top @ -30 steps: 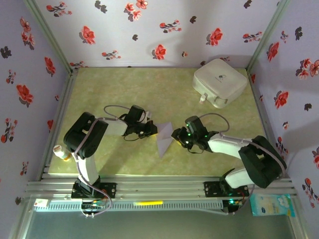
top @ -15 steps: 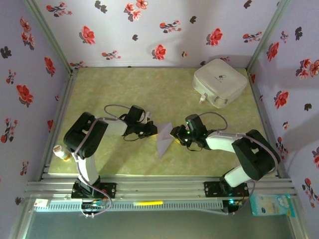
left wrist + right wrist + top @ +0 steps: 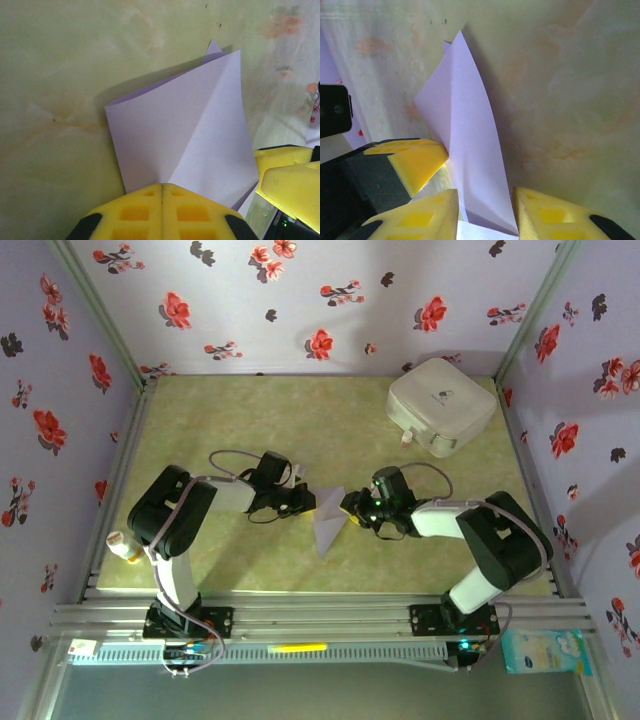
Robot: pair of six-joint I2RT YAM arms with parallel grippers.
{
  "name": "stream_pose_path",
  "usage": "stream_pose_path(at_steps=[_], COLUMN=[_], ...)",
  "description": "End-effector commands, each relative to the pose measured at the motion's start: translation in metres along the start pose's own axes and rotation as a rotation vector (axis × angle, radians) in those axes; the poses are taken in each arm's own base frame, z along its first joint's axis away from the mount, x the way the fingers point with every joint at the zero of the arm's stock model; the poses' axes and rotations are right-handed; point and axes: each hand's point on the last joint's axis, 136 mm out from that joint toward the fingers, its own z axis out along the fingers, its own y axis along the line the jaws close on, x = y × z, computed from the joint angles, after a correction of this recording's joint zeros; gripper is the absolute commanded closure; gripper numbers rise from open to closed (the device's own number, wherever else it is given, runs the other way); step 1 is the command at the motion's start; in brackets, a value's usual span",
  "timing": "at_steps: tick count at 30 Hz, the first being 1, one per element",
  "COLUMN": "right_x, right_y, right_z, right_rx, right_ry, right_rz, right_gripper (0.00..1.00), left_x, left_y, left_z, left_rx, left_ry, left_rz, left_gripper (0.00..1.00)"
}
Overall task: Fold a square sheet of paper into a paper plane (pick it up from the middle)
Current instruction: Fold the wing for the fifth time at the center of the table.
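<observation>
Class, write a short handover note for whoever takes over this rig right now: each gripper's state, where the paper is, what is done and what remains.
Left gripper: shut on the sheet of paper, pinching one edge.
Right gripper: open, its fingers straddling the sheet's other side, not clamped.
Sheet: mid-table between the two arms, layered, with one slanting crease showing.
Done: sheet picked up, at least one fold made.
Left: the remaining folds to a narrow pointed plane; probably close the right gripper first.
</observation>
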Motion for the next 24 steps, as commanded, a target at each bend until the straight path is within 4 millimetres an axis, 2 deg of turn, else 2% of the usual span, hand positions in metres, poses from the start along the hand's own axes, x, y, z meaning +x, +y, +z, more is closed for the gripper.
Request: stream_pose_path(at_steps=[1, 10, 15, 17, 20, 24], right_x=[-0.003, -0.005, -0.01, -0.011, -0.014, -0.012], right_y=[0.013, 0.017, 0.015, 0.016, 0.025, 0.022], right_z=[0.003, 0.005, 0.0, -0.002, -0.008, -0.013], right_rx=[-0.053, -0.08, -0.079, -0.088, -0.123, -0.024], right_ry=[0.028, 0.031, -0.014, -0.038, -0.093, -0.182], right_rz=[-0.063, -0.072, -0.032, -0.005, 0.043, 0.058], right_gripper=[0.68, 0.85, 0.94, 0.96, 0.97, 0.98], left_x=[0.018, 0.005, -0.004, -0.007, -0.008, -0.006], left_y=[0.014, -0.007, -0.027, -0.034, -0.043, -0.049], left_z=[0.0, -0.012, -0.03, -0.039, -0.051, -0.057], left_rx=[-0.039, 0.001, 0.034, 0.035, 0.053, 0.076], left_ry=[0.07, 0.033, -0.017, -0.041, -0.071, -0.098], left_rz=[-0.039, -0.021, -0.002, 0.007, -0.004, -0.066], left_gripper=[0.99, 0.96, 0.82, 0.78, 0.77, 0.78])
